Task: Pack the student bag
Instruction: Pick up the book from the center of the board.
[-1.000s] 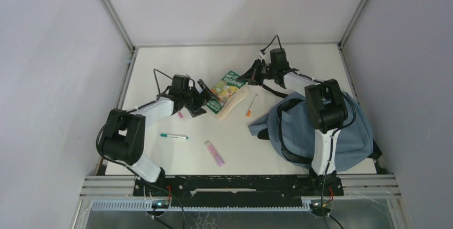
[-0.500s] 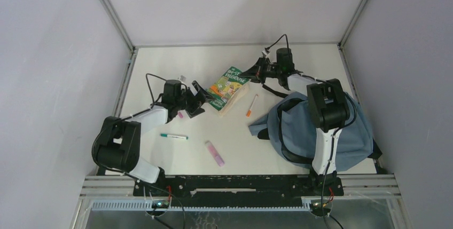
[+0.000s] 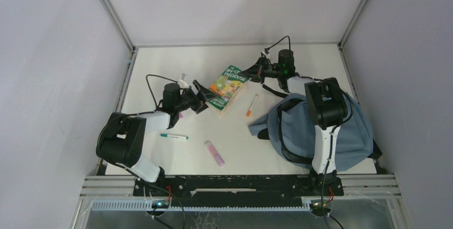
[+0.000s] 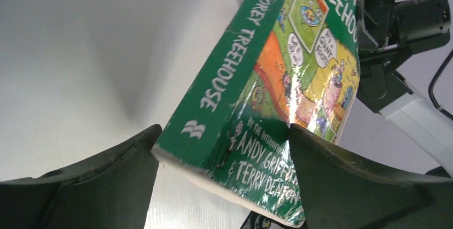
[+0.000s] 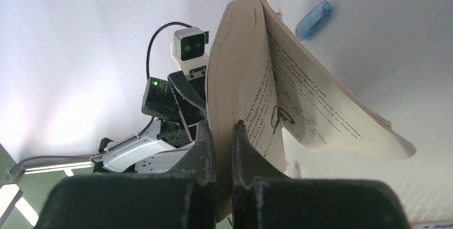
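**Item 1, student bag (image 3: 355, 127).** It is lying slumped at the near right of the table, under my right arm and well apart from the book. I cannot tell whether its mouth is open.

**Item 2, book (image 3: 228, 86).** It is hanging tilted above mid-table, with its pages fanning loose.

**Item 3, right gripper (image 3: 258, 71).** I am pinching the book's far edge with the fingers pressed together on only part of the block. In my judgement that is a thin hold.

**Item 4, left gripper (image 3: 202, 94).** I am straddling the book's near spine corner with the jaws spread wide. I cannot tell whether they are making contact. I am advising myself to clamp across the full thickness here before the right hand lets go, and then to carry the book spine-first toward the bag.

**Item 5, walls (image 3: 235, 5).** They are plain, pale panels enclosing three sides.

**Item 6, table (image 3: 160, 69).** It is white and matte.

**Item 7, loose stationery.**
- Pink highlighter (image 3: 214, 153), lying near centre.
- Teal pen (image 3: 173, 136), lying to the left.
- Orange-tipped marker (image 3: 251, 105), lying beside the bag.
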